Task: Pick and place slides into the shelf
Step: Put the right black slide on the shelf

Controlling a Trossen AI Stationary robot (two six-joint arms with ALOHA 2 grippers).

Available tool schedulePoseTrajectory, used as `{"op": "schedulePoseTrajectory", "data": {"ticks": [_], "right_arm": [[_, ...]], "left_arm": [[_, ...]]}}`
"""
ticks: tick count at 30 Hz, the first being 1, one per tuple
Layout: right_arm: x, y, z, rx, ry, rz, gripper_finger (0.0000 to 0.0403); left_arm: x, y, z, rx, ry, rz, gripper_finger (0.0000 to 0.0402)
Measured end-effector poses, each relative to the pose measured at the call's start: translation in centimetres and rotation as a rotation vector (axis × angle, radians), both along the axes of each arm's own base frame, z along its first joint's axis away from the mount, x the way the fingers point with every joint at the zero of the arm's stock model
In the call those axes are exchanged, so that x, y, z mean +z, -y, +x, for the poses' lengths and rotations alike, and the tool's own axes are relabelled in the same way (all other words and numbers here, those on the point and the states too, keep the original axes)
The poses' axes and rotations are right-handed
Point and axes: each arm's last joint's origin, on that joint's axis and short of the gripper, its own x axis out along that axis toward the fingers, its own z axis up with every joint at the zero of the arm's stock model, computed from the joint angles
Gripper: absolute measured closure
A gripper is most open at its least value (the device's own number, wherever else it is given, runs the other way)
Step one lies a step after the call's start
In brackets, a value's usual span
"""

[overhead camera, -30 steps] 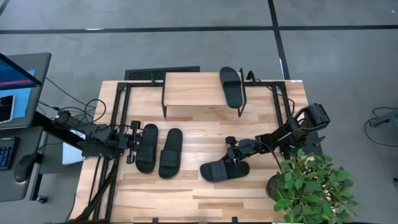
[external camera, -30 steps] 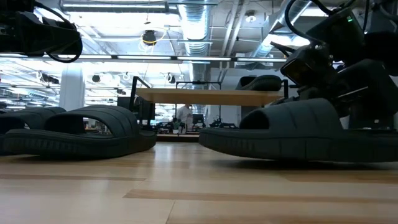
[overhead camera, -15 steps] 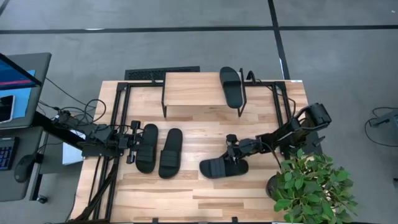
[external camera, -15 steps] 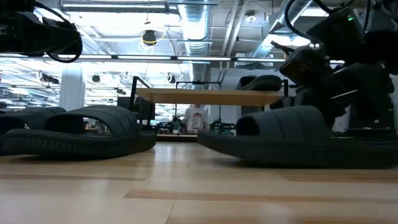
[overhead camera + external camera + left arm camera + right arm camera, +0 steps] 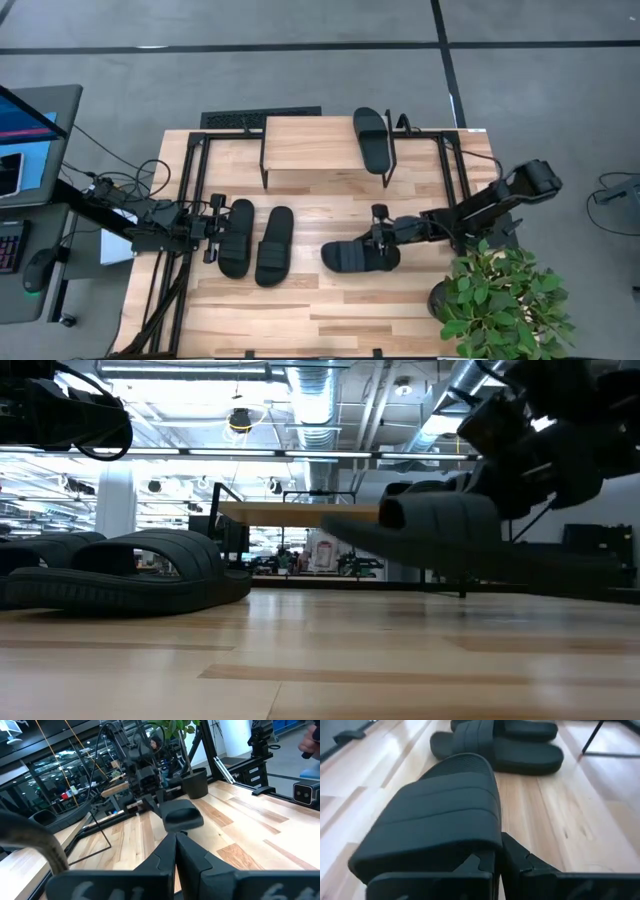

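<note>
Pale wood tabletop (image 5: 300,310) on grey floor. We count four slides: two (image 5: 255,240) lying beside the left gripper (image 5: 208,243), fingers pressed together; one pinched by the right gripper (image 5: 380,238); one (image 5: 372,138) on the shelf (image 5: 305,145). Only the low view shows the held slide (image 5: 440,530) lifted clear.

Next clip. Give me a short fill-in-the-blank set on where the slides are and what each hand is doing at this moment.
1. The right hand is shut on a slide that is lifted ____ the table.
2. One slide already lies on top of the ____.
3. Beside the left hand, ____ slides lie side by side on the table.
4. The left hand's fingers are ____.

Missing words: off; shelf; two; shut
</note>
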Motion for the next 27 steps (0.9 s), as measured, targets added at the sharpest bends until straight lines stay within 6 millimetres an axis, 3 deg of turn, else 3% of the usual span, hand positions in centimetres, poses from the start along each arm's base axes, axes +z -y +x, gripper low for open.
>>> {"op": "schedulePoseTrajectory", "data": {"ticks": [15,27], "right_arm": [[3.4,0.5,-1.5,0.018,0.092,-0.056,0.0403],[7.6,1.8,-2.7,-0.113,0.277,-0.174,0.0403]], "left_arm": [[0.0,0.0,0.0,0.0,0.0,0.0,0.0401],[0.0,0.0,0.0,0.0,0.0,0.0,0.0401]]}}
